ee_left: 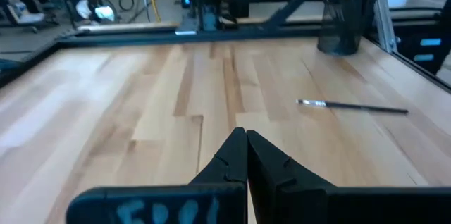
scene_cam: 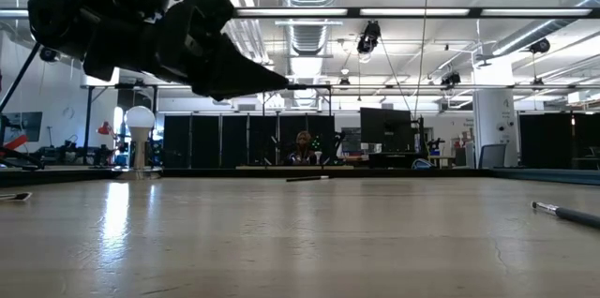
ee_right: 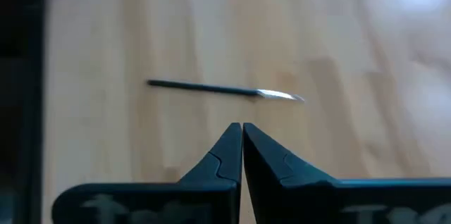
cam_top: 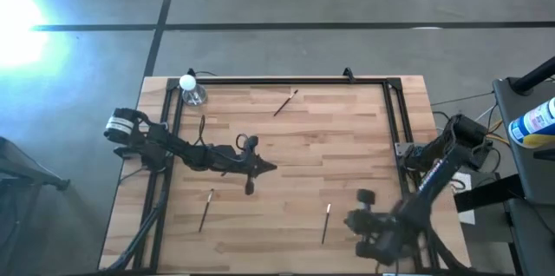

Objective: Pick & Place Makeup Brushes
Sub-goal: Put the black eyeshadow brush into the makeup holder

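Three brushes lie on the tabletop (cam_top: 347, 137), well apart from one another: one near the far edge (cam_top: 285, 102), one toward the near left (cam_top: 206, 209), and one toward the near right (cam_top: 326, 222). A dark mesh cup that could hold them stands at the near right, but I cannot say where they must go.

The step in hand looks like the approach, before any grasp. The left pincer (cam_top: 267, 168) hangs over the middle of the tabletop with its fingers pressed together and nothing between them. The right pincer (ee_right: 242, 131) is over the near right part, also closed and empty, and the near-right brush (ee_right: 224, 90) lies just ahead of its tips.

In my judgement the next move asks the right pincer to open, to turn so that its fingers stand across the thin handle, and then to go down until they almost touch the wood, because the brush is very flat.

There is much open room in the middle. A dark frame (cam_top: 286, 78) runs along the far and side edges, and a small bottle (cam_top: 191, 90) stands in the far left corner, away from the brushes.
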`<state>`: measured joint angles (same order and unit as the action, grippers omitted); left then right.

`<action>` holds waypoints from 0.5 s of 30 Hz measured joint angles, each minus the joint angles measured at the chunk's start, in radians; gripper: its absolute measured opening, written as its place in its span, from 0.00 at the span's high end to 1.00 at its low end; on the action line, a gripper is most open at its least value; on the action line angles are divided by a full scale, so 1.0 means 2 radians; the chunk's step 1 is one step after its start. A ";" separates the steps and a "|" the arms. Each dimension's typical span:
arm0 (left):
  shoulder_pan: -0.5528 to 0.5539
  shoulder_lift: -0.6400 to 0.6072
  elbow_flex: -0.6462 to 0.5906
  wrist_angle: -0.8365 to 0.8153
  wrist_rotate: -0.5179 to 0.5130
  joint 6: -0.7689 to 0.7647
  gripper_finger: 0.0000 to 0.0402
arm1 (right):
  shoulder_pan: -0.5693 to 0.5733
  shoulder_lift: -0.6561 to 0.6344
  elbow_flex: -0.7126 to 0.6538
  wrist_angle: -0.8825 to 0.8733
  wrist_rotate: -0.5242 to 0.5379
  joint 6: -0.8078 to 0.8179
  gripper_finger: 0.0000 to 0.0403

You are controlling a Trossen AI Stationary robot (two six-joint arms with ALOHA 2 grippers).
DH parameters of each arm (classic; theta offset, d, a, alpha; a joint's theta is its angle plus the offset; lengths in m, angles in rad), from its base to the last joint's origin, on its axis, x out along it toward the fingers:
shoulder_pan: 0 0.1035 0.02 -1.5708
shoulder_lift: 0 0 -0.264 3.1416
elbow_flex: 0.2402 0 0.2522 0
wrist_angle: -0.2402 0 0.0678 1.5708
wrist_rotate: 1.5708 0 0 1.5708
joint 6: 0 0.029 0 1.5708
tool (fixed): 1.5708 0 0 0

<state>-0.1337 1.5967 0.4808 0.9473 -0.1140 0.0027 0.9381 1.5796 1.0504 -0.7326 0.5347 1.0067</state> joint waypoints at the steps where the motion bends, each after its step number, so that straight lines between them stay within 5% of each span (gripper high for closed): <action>1: 0.000 0.000 0.000 -0.004 0.003 0.000 1.00 | -0.012 -0.007 -0.018 0.035 -0.012 -0.032 0.98; 5: 0.000 0.000 0.000 -0.011 0.020 -0.002 1.00 | -0.068 -0.017 -0.063 0.099 -0.061 -0.130 0.98; 15: -0.001 0.000 0.000 -0.036 0.025 -0.028 1.00 | -0.176 0.025 -0.057 0.097 -0.188 -0.345 0.82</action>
<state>-0.1349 1.5967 0.4808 0.8752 -0.0646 -0.0530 0.5866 1.6292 0.9374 -0.5393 0.1596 0.3173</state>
